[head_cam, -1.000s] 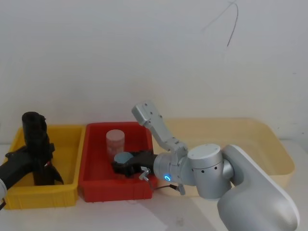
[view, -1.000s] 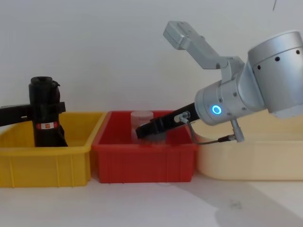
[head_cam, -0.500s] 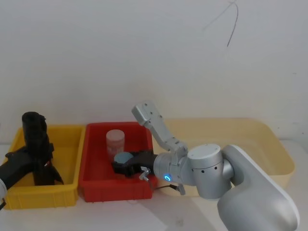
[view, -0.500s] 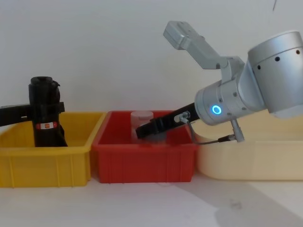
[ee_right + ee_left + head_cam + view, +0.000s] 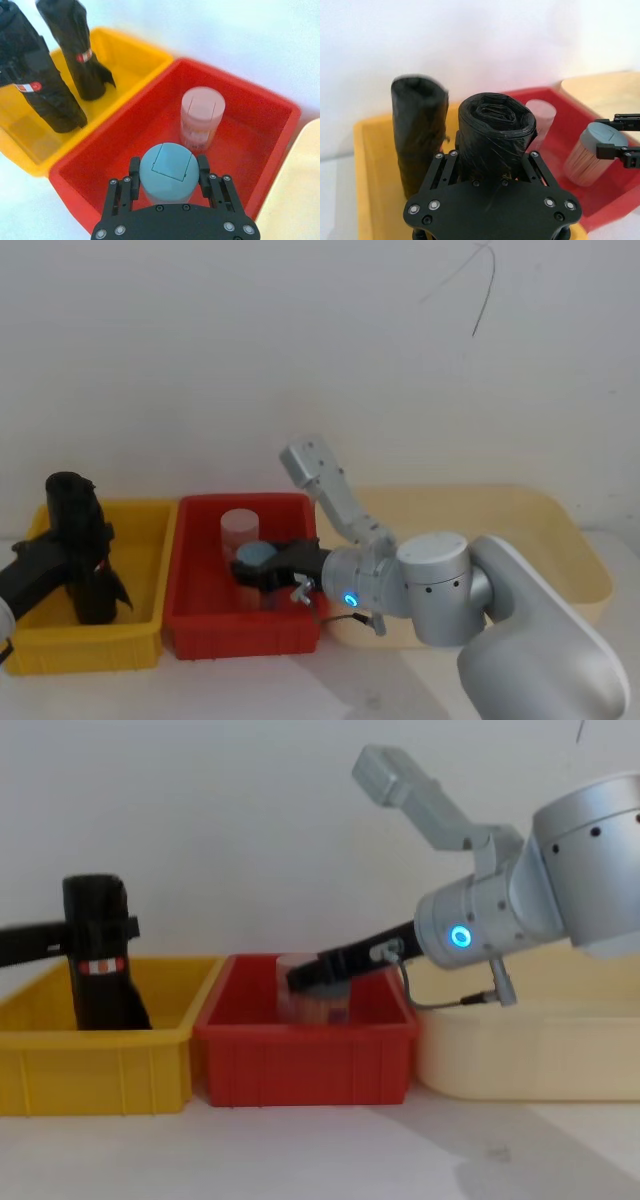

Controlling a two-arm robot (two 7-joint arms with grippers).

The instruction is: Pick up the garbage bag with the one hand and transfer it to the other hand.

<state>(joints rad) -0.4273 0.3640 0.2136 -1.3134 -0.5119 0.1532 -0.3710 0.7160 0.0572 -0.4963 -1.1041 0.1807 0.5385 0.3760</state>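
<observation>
The garbage bag [image 5: 98, 990] is a tall black roll with a red-and-white label band. It stands upright in the yellow bin [image 5: 90, 1070] at the far left. My left gripper [image 5: 105, 928] reaches in from the left edge and is shut on its upper part. In the left wrist view the roll [image 5: 495, 130] fills the gap between the fingers. My right gripper [image 5: 258, 565], on the blue-ringed arm, hangs over the red bin [image 5: 240, 635], shut on a blue-grey capped container [image 5: 169, 167]. About a bin's width separates the two grippers.
A second black roll [image 5: 75, 50] with a flared base stands behind the held one in the yellow bin. A pink-lidded jar [image 5: 202, 117] stands in the red bin beyond the held container. A wide cream tub [image 5: 560, 540] sits on the right.
My left gripper has raised the garbage bag a little; its label sits higher. My right gripper has lifted the capped container up off the red bin's floor.
</observation>
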